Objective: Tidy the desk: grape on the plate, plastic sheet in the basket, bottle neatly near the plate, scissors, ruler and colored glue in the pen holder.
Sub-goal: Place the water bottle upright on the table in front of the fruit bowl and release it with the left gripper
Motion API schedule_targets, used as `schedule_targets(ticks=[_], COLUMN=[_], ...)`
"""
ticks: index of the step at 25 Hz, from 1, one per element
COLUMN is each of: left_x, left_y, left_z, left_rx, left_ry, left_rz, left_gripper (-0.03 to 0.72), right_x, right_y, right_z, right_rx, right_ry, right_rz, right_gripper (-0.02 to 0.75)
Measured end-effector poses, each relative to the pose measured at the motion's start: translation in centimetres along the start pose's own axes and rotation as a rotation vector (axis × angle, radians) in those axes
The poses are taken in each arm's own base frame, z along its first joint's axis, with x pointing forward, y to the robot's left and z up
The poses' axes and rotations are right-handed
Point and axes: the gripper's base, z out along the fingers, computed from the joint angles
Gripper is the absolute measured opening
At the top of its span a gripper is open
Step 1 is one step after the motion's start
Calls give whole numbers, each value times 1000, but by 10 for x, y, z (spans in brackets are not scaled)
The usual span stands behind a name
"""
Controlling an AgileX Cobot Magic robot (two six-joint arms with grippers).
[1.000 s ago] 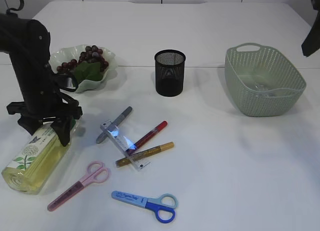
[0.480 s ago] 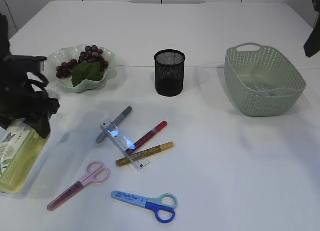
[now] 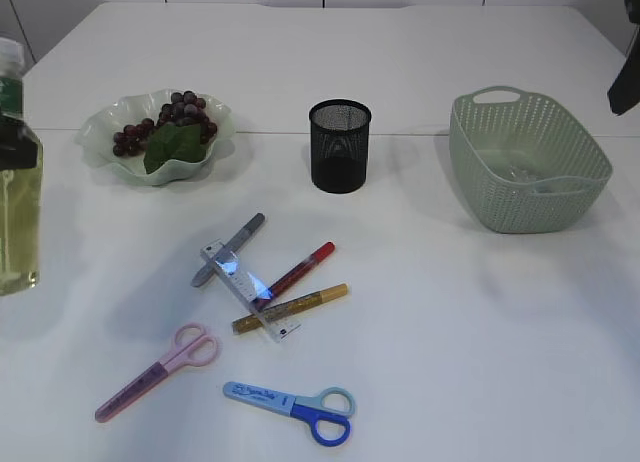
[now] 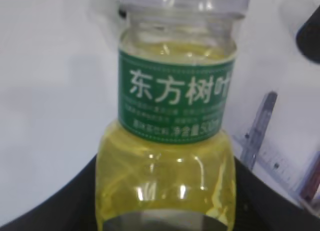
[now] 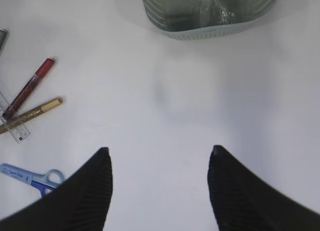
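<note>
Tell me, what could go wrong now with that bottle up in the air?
The bottle of yellow liquid hangs at the left table edge; if the left pincer's hold slips, it could drop off the table. The plate of grapes lies near where it must land, so it might get knocked. Set down tilted, the tall bottle may topple.

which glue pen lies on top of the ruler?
None clearly does: the ruler crosses over the gold glue pen near the ruler's lower end. The silver one and the red one meet it elsewhere; their layering is unclear.

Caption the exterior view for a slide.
Upright bottle at left edge; grapes plated; glue pens, ruler, scissors lie before the pen holder.
</note>
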Motion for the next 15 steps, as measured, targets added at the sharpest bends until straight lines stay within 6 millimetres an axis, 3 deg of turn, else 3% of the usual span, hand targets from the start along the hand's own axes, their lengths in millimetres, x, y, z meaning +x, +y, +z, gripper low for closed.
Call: schedule_targets(ticks=[8, 15], left_x=[26, 14], left_y=[8, 1], left_z=[0, 22], left_rx=[123, 199], left_ry=[-330, -578], left_rz=[10, 58], left_gripper=[414, 414], right_x=[0, 1], right_y=[0, 0], right_z=[0, 2], right_rx=[0, 1], right_ry=[0, 9], right_rz=[0, 2], right_gripper=[477, 477])
